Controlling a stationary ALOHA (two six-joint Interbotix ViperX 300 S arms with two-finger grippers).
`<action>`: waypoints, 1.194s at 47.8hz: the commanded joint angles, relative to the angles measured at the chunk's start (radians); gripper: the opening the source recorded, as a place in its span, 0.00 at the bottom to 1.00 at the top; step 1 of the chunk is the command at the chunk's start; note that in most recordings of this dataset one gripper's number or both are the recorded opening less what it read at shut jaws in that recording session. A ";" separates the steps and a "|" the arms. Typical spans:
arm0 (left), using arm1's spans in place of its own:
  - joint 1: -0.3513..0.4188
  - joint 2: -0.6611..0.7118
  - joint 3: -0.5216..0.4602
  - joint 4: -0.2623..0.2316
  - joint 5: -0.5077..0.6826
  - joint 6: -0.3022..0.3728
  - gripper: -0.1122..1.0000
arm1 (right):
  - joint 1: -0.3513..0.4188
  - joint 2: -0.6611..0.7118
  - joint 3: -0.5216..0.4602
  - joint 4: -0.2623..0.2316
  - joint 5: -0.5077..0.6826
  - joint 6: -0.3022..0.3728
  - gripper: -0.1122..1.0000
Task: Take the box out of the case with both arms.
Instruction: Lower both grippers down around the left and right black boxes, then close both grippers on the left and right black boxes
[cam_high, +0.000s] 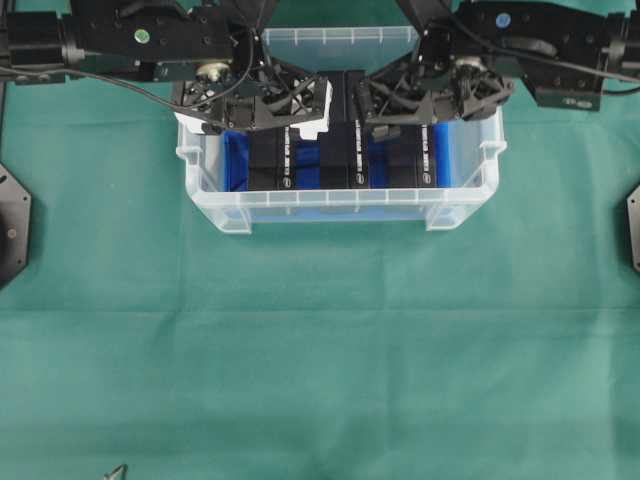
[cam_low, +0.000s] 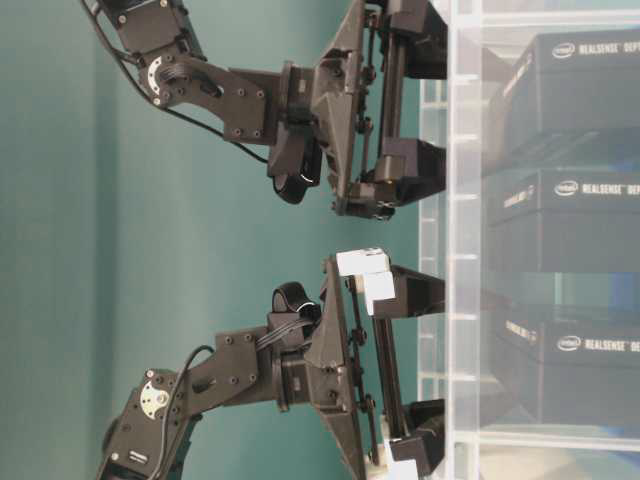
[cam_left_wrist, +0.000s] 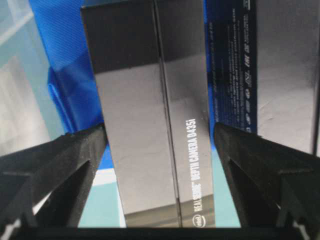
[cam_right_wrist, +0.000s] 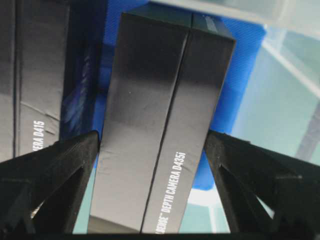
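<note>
Overhead view, clear case (cam_high: 340, 212) with blue liner (cam_high: 236, 160) holding three black boxes (cam_high: 268, 162), both claws open, each straddling one.

green-clothed table (cam_high: 320, 380) carries the clear case (cam_high: 340, 212) near its far edge.

You have a clear, faintly milky case (cam_high: 340, 208) with a vivid blue liner (cam_high: 236, 160) showing through its bottom. Between the left black fingers (cam_left_wrist: 55, 170) stands a black box (cam_left_wrist: 150, 125) with small white lettering down its edge; between the right black fingers (cam_right_wrist: 250, 175) stands another black box (cam_right_wrist: 160, 125), also lettered in white. Outside each pair of fingers you see blue liner. A white block (cam_low: 365, 275) sits at the base of each finger of the left arm. The desk (cam_high: 320, 380) under everything is plain dull green cloth.
</note>
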 joint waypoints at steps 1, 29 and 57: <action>0.005 -0.006 0.005 0.003 0.000 0.002 0.87 | -0.005 -0.003 0.021 -0.002 -0.017 0.003 0.95; 0.005 -0.008 0.035 -0.015 -0.008 0.006 0.87 | -0.005 -0.003 0.048 0.005 -0.034 0.005 0.95; -0.009 -0.051 0.031 -0.017 0.014 0.008 0.68 | -0.003 -0.012 0.032 0.000 -0.015 0.003 0.69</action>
